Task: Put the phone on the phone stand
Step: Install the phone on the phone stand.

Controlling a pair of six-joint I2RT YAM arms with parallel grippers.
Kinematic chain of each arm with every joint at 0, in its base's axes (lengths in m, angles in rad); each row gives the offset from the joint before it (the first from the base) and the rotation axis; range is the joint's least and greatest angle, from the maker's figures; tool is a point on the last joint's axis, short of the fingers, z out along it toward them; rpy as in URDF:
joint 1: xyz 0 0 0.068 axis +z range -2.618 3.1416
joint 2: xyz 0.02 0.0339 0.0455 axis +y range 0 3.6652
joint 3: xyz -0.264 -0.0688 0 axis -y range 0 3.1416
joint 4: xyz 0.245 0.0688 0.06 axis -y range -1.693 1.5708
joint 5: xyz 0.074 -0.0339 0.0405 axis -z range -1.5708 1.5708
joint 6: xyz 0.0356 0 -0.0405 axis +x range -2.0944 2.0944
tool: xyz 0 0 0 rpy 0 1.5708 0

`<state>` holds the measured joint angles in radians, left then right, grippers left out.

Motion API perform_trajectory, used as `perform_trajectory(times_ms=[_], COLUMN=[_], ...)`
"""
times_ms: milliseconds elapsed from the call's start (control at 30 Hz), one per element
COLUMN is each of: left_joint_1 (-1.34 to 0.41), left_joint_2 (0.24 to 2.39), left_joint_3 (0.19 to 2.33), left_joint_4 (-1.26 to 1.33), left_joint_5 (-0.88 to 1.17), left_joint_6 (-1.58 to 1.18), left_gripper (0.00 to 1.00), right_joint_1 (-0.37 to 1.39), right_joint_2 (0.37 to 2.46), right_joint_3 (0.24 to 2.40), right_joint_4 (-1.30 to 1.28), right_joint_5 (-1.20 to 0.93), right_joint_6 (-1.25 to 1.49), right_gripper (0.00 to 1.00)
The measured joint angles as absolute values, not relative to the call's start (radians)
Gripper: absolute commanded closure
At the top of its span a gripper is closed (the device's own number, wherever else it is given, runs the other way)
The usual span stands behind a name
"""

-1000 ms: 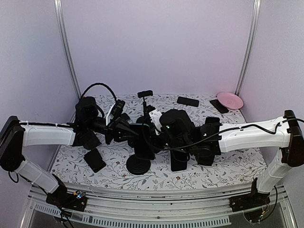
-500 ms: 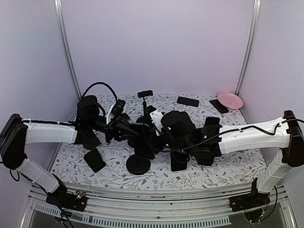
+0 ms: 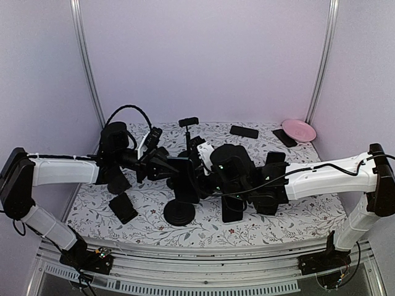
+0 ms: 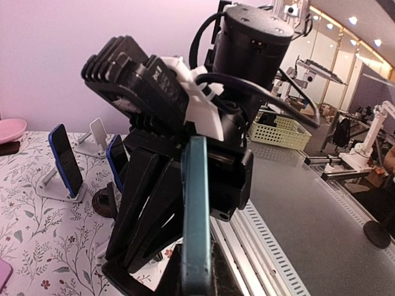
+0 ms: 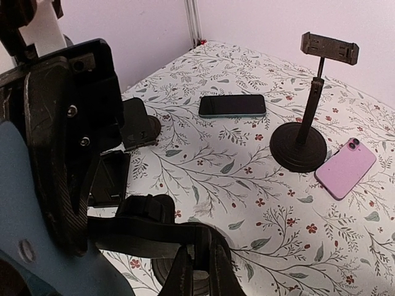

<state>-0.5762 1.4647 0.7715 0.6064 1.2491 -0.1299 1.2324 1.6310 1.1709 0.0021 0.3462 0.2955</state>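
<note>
Flowery desk [image 3: 278,225], arms meeting in the middle. My left fingers [image 5: 68,160] are clamped on the phone [image 4: 195,216], upright by the top of the stand [image 3: 179,213]. My right fingers [image 5: 213,271] look pinched on that stand. I think the phone is stiff, slippery, breakable; hold its side edges.

- The surface [image 3: 278,225] is pale, printed with leafy sprigs and small red flowers.
- At 2 o'clock sits a pink plate [image 3: 299,130], with a dark phone [image 3: 284,137] just beside it.
- At 1 o'clock a black phone [image 3: 244,131] lies flat.
- At 12 o'clock stands a thin clamp-topped stand [image 3: 188,122]. A pink phone [image 5: 345,168] lies face down just beside its round foot.
- At 6 o'clock stands a round-footed stand [image 3: 179,213].
- At 8 o'clock lies a flat black slab [image 3: 123,208].
</note>
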Motion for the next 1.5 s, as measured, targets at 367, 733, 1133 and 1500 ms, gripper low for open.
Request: perform_trajectory(times_ms=[367,733,1133,1500], left_joint_1=[-0.577,-0.58,-0.636,-0.675], left_joint_2=[1.391,1.325,1.233,1.186], left_joint_3=[0.781,0.805,0.792,0.756], left_joint_4=[0.418,0.252,0.162,0.166], left_joint_5=[1.107,0.9,0.633,0.509], left_joint_6=[-0.104,-0.118,-0.157,-0.184], left_gripper=[1.0,1.0,1.0,1.0], right_joint_1=[1.232,1.236,1.245,1.256], right_joint_2=[1.631,1.668,1.692,1.7], right_joint_3=[1.172,1.254,1.295,1.304], right_joint_4=[-0.004,-0.11,-0.152,-0.158], right_joint_5=[0.394,0.496,0.554,0.57], right_joint_6=[0.345,0.394,0.424,0.424], right_gripper=[0.98,0.98,0.98,0.98])
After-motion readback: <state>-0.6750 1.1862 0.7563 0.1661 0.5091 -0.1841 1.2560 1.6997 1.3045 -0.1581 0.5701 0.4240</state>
